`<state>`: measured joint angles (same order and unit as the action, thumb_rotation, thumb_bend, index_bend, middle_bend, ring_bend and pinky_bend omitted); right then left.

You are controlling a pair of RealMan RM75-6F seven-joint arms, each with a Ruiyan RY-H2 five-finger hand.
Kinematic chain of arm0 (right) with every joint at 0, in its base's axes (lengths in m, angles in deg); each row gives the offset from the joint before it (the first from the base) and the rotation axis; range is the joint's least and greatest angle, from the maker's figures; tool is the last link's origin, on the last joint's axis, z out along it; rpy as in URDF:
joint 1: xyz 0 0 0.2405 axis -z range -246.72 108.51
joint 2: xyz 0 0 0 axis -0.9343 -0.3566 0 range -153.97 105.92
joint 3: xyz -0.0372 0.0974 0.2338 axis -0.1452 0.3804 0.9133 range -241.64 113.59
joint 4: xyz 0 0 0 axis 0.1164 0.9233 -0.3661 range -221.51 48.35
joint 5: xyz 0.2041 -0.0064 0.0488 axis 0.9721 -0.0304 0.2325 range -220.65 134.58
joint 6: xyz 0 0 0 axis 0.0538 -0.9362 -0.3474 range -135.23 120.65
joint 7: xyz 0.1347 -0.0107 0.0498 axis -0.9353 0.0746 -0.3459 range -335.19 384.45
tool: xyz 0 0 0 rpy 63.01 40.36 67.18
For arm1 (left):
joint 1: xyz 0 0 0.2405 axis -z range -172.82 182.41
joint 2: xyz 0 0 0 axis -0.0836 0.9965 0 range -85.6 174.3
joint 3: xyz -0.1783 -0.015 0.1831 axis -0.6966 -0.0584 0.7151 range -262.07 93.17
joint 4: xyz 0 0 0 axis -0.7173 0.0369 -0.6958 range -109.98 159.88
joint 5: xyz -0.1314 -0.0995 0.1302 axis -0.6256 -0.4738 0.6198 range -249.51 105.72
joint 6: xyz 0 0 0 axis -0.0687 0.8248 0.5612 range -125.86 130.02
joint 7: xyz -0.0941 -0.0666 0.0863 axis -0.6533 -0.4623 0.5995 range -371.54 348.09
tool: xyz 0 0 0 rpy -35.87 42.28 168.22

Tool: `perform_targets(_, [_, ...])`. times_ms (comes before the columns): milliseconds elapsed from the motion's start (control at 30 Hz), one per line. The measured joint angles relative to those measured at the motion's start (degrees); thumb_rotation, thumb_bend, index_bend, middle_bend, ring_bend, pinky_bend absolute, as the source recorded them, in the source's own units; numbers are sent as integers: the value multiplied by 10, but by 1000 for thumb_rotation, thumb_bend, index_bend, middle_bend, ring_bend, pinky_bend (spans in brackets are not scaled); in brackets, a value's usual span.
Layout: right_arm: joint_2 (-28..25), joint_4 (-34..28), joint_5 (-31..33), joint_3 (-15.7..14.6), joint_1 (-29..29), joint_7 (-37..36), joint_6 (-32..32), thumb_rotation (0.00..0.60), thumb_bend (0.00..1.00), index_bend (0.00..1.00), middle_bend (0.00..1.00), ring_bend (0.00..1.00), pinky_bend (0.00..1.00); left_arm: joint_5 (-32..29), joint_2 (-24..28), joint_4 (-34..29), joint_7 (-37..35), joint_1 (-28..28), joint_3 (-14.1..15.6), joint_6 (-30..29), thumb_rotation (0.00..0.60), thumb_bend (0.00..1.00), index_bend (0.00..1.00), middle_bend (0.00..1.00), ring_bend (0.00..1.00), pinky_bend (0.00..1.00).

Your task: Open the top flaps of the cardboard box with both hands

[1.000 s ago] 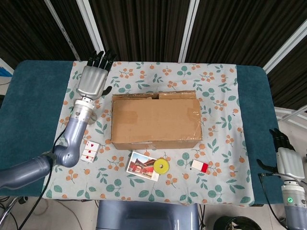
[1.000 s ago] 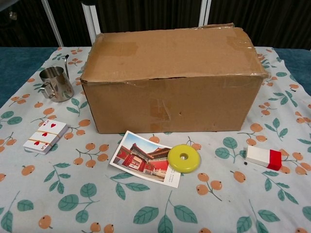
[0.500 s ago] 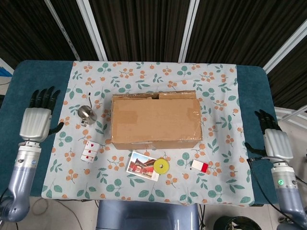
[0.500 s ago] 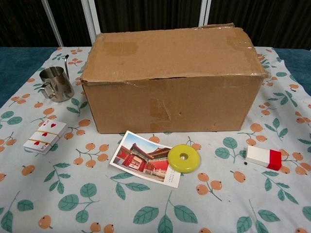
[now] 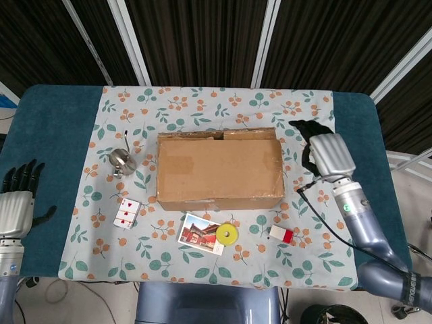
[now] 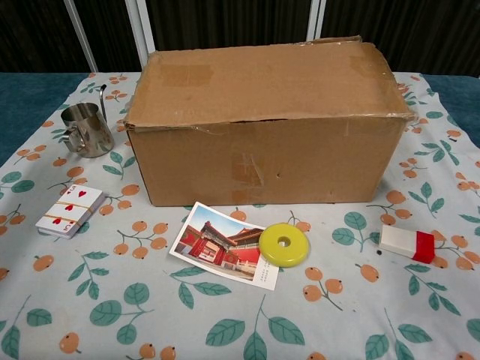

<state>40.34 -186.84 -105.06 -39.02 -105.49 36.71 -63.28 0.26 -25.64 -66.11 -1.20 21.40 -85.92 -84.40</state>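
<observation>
The cardboard box (image 5: 219, 165) lies in the middle of the flowered cloth with its top flaps closed; the chest view shows its front wall (image 6: 266, 157) and taped top. My right hand (image 5: 327, 155) hovers just beyond the box's right end, its dark fingers (image 5: 305, 128) bent toward the box and holding nothing. My left hand (image 5: 17, 202) is far off at the table's left front edge, fingers apart and empty. Neither hand shows in the chest view.
A steel cup (image 5: 121, 160) (image 6: 86, 129) stands left of the box. In front of the box lie a pack of playing cards (image 5: 125, 213) (image 6: 69, 210), a postcard (image 5: 200, 233) (image 6: 225, 244), a yellow disc (image 5: 226, 234) (image 6: 283, 244) and a white-and-red eraser (image 5: 281, 234) (image 6: 406, 243).
My left hand has drawn back from beside the box to the table's left front edge. My right hand has come up from the right front corner to the box's right end.
</observation>
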Motion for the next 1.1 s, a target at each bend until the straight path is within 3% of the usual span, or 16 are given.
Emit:
perform_targets(267, [46,51,101,11,-101,59,68,600,1000,255,216,195,268,10,-6,12,-22,-6,-5,17,600,186,0,0,0,0])
perform_targets(567, [113,115,192,-1,-182,103,94,600,1000,319,295,285,314,7,-5,15,-35,-11,-16,33,600,187,0,0,0,0])
perform_targets(800, [138,139,221,-16,-210,123,86,600,1000,373,375,389,330,2,-4,16,-44,-13,-24,45,600,187,0,0,0,0])
perform_targets(1100, [145,153,257,-32,-223,134,78,600,1000,393,399,412,330,-1,-2,14,-50,-17,-33,56,600,187,0,0,0,0])
